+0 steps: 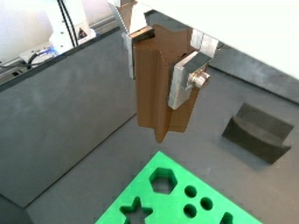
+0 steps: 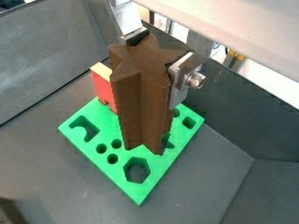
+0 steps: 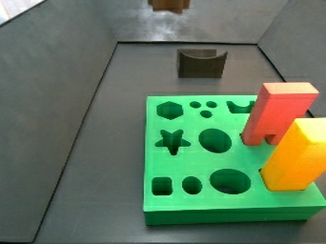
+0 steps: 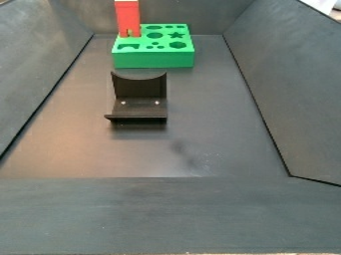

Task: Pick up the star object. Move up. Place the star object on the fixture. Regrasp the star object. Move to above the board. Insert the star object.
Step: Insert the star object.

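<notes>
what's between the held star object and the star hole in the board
Nothing visible. The gripper holds the star object upright, high above the floor; the star hole in the board is open, and the red block stands apart from it.

The gripper [image 1: 162, 66] hangs high above the floor, fingers pointing straight down. In both wrist views its flat silver finger plates sit pressed against opposite ridged sides of the star object [image 1: 158, 87], which hangs upright between them, its lower end free in the air. One finger [image 2: 184, 77] shows clearly with a round screw head on its outer face; the opposite finger [image 1: 126, 39] is only a thin silver edge behind the bar. In a side view, just the bar's brown tip [image 3: 170, 5] peeks in at the top edge; the gripper itself is out of frame.
</notes>
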